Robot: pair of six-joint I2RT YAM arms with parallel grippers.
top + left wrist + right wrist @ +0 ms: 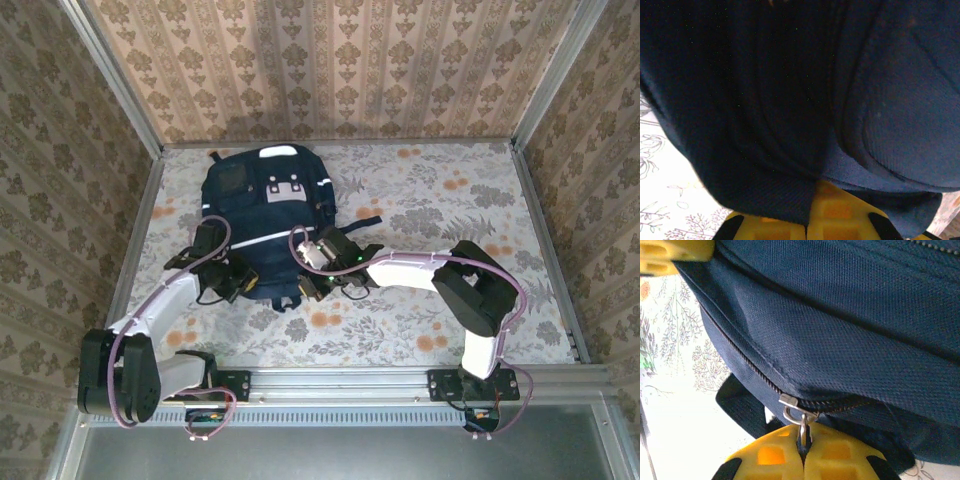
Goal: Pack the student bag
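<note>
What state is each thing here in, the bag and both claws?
Large dark navy fabric backpack: lying flat on the floral table, front pocket up.
Small metal zipper pull: gripped.
Left gripper: shut on backpack fabric.
Right gripper: shut on zipper pull.

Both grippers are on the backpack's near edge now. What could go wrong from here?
1. The right gripper pinches only the thin metal zipper pull at its fingertips, so the pull may slip out once dragged.
2. The left gripper holds just a fold of the student bag. If that fabric slides free, the bag may follow the zipper instead of opening.
3. Fabric bulges beside the zipper slider and could jam it.
</note>
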